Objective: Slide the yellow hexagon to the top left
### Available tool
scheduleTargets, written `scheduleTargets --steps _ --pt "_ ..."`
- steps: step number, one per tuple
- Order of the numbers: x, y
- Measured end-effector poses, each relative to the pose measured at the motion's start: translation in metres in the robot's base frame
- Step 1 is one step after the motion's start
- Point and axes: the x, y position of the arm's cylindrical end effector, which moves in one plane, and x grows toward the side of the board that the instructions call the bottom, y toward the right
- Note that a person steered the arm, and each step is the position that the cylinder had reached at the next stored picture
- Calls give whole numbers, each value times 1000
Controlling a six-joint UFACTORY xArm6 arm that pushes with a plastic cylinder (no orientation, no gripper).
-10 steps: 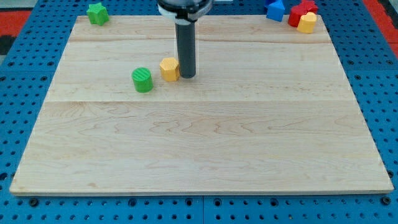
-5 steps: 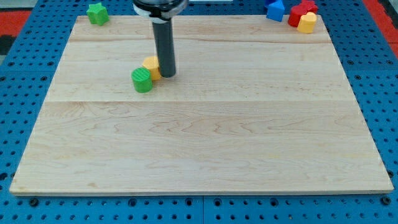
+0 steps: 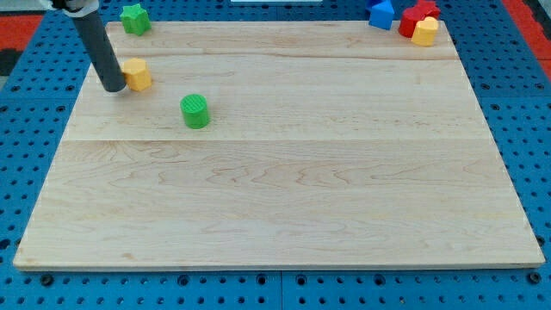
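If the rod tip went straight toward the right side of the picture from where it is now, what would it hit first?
My tip sits just to the view's left of the yellow hexagon, so it would probably meet that block first. The green cylinder lies lower in the view, likely off that line.

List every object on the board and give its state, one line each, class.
my tip: on the board, at the yellow hexagon's left side
yellow hexagon: near top left
green cylinder: upright, alone
green star: top-left corner
blue block, red block, yellow block: clustered top right
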Motion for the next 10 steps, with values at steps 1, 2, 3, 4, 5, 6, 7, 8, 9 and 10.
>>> scheduleTargets --steps 1,2,3,4,5,6,7,8,9,10 --pt "19 23" --pt "32 23" --pt "10 23" --pt "-24 23" --pt "-44 25" --pt "-42 53" --pt "-36 85" --pt "-67 86" --pt "-91 78" --pt "-91 70"
